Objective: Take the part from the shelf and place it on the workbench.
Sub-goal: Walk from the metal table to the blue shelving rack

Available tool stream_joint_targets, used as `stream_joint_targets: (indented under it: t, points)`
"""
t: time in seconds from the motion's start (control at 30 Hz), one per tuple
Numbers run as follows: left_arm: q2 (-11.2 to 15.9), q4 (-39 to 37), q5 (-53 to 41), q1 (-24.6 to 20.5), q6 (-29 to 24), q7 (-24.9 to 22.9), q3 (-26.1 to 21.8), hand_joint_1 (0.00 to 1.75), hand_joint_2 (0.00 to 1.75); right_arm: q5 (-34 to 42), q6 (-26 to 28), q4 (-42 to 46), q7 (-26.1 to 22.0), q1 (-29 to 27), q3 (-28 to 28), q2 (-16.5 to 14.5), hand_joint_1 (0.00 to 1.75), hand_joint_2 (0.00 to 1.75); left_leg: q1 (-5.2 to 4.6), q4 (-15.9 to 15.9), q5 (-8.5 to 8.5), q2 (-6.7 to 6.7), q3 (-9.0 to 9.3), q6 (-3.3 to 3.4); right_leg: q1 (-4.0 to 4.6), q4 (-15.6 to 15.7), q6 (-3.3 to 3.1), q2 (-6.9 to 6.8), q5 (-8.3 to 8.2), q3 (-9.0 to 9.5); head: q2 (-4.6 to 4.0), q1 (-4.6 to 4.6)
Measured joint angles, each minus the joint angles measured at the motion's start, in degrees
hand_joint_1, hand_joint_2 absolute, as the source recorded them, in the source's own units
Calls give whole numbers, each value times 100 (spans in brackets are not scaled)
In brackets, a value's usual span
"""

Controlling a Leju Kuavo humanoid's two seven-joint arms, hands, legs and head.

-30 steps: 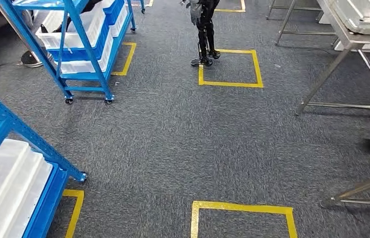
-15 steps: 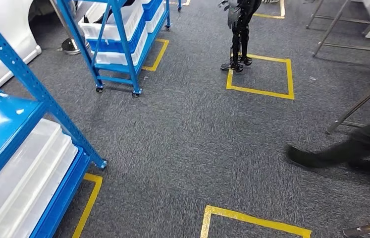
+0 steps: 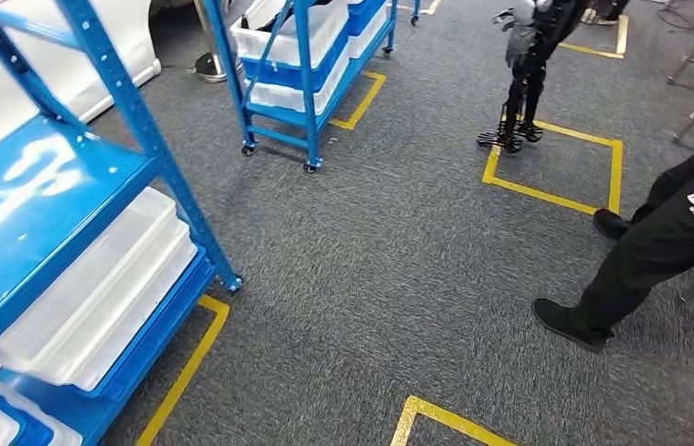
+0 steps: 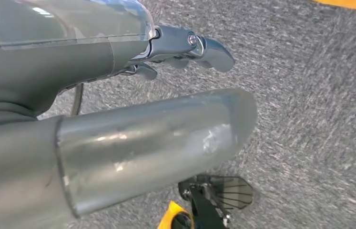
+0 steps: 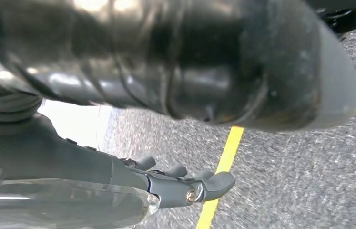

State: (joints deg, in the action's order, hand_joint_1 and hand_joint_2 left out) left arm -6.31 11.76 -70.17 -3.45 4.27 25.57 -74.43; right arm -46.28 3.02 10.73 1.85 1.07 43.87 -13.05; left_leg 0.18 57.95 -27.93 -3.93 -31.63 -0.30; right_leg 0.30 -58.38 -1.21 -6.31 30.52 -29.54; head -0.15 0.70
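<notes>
Grey speckled carpet (image 3: 361,269) covers the floor, marked with squares of yellow tape (image 3: 554,163). At the far left of the head view stands a blue shelf (image 3: 64,195), its glossy upper deck tilted across the corner and clear plastic bins (image 3: 101,288) stacked on the level beneath; the part cannot be made out in them. Behind it, further along, a second blue shelf on wheels (image 3: 301,70) carries more clear bins. To the right of that, another dark humanoid robot (image 3: 524,65) stands at the corner of a taped square. At the right edge a person's legs in black trousers and black shoes (image 3: 645,255) step across the carpet.

In the left wrist view the left robot hand (image 4: 180,47) hangs over the carpet, fingers loosely extended and apart, holding nothing. In the right wrist view the right robot hand (image 5: 185,183) hangs likewise over a yellow tape line, fingers apart and empty.
</notes>
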Motion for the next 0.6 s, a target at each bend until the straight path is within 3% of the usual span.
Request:
stream_joint_targets:
  t: [0.07, 0.13, 0.2, 0.27, 0.3, 0.33, 0.4, 0.43, 0.5, 0.57, 0.6]
  points:
    - [0, 0, 1, 22, -2, -1, 1, 0, 0, 0, 0, 0, 5, 21, 0, 1, 0, 0, 11, -37, 28, 130, 0, 61, -12, -6, 50, -31, 29, 35, 0, 1]
    - [-1, 0, 1, 23, -4, -3, -1, 0, 0, -1, 0, 0, 14, 23, 0, 3, 0, 0, 36, -87, 62, 254, 26, 135, -42, -253, 101, 205, 224, -43, 0, 2]
    - [-1, 0, 1, 0, -5, -5, -2, 0, 0, -1, -2, 0, 22, 6, 0, 6, 0, 0, 44, -99, 80, 372, 31, 187, -67, -917, 121, 503, 589, -355, 0, 2]
    - [1, 0, 1, -11, -6, -9, -2, 0, 0, -1, -4, 0, 29, -6, 0, 7, 0, 0, 40, -94, 82, 512, 30, 202, -74, -1532, 127, 591, 785, -679, 0, 2]
    - [1, 0, 1, -7, -7, -13, -2, 0, 0, -2, -4, 0, 33, -9, 0, 8, 0, 0, 39, -89, 81, 593, 35, 201, -78, -1590, 128, 606, 719, -732, 0, 2]
    - [1, 0, 0, -2, -7, -17, -2, 0, 0, -3, -4, 0, 36, -10, 0, 10, 0, 0, 40, -82, 77, 677, 44, 196, -87, -1423, 125, 627, 538, -681, 0, 2]
    - [-3, 0, -1, 1, -7, -31, -2, 0, 0, -11, -5, -1, 43, -20, 2, 20, 0, 0, 40, -50, 58, 838, 45, 165, -118, -718, 112, 833, 94, -403, 0, 2]
    - [-4, 0, -2, -6, -7, -39, -2, 0, 0, -16, -7, -1, 48, -24, 5, 25, 0, 0, 37, -20, 47, 912, 27, 140, -133, -409, 106, 961, -37, -287, 0, 2]
    - [-6, 0, -3, -8, -10, -53, -2, 0, 0, -21, -9, -1, 60, -17, 12, 29, 0, 0, 42, 11, 50, 1040, -30, 67, -127, -167, 93, 1096, -74, -207, 0, 1]
    - [-7, 0, -5, 15, -13, -62, -2, 0, 0, -25, -20, 0, 66, 6, 18, 30, 0, 0, 66, 10, 63, 1134, -69, -10, -122, -125, 47, 978, -93, -193, 0, 1]
    - [-11, 0, -6, 28, -14, -66, -2, 0, 0, -27, -28, 0, 70, 8, 20, 30, 0, 0, 67, 58, 29, 1062, -96, -39, -127, -94, 10, 911, -106, -175, 0, -1]
